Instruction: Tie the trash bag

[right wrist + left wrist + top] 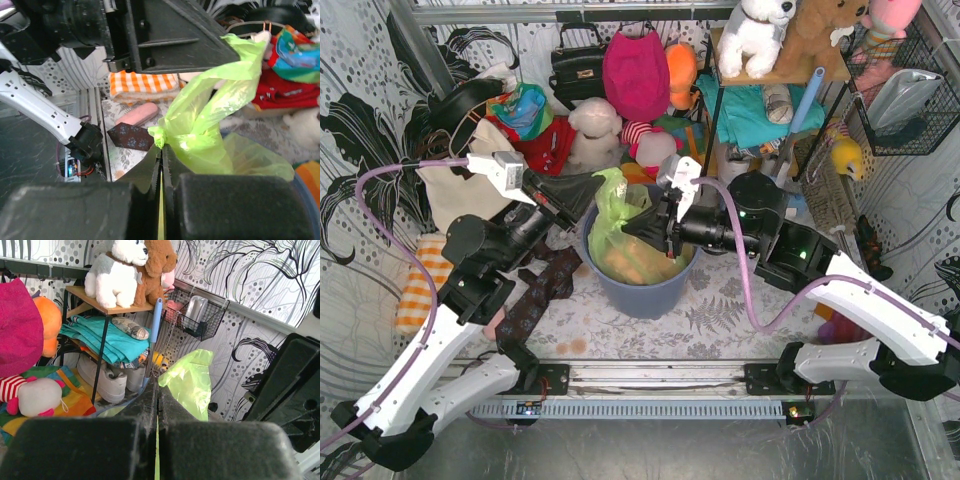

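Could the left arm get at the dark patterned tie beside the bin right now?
Probably not yet: the left arm has its jaws shut on the trash bag. The tie lies just beneath that arm, otherwise unobstructed.

Black-and-white floral walls (350,120), a wooden shelf (76,292) (wire basket (212,320) beside)

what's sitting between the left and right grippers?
The gathered top of the trash bag, standing up out of the bin. Both the left gripper and the right gripper are shut on it. Clearest in the top view.
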`<state>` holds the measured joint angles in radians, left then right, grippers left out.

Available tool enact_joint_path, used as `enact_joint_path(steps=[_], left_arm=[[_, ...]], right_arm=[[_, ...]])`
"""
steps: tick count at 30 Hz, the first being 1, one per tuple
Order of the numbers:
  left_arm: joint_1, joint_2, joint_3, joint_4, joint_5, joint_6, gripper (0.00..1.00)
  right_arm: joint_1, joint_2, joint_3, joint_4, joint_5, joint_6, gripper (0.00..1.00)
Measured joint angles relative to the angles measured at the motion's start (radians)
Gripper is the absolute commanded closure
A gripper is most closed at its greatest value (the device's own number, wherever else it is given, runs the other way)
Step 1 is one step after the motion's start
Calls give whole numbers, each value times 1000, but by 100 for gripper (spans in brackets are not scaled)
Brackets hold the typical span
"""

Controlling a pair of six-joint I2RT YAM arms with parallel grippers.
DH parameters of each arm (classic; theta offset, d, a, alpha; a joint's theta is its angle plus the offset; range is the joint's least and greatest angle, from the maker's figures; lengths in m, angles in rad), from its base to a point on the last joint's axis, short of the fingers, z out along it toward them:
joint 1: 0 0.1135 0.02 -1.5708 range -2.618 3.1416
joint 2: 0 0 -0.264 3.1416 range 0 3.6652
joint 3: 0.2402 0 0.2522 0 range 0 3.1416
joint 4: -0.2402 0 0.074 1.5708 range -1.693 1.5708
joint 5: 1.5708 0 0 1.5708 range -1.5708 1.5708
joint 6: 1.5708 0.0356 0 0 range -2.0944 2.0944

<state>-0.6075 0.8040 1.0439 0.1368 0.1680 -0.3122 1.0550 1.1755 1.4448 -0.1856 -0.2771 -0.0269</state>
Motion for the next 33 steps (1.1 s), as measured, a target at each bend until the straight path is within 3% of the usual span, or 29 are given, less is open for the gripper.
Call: enact_joint_path(steps=[17,25,33], left_arm=[[0,15,22,-39,2,0,100],[0,14,21,58,131,-16,100],[0,45,21,188,300,-49,100]], right_arm=[[18,182,442,-527,258,124,100],[18,194,522,-566,433,245,100],[18,245,591,-571,498,346,100]])
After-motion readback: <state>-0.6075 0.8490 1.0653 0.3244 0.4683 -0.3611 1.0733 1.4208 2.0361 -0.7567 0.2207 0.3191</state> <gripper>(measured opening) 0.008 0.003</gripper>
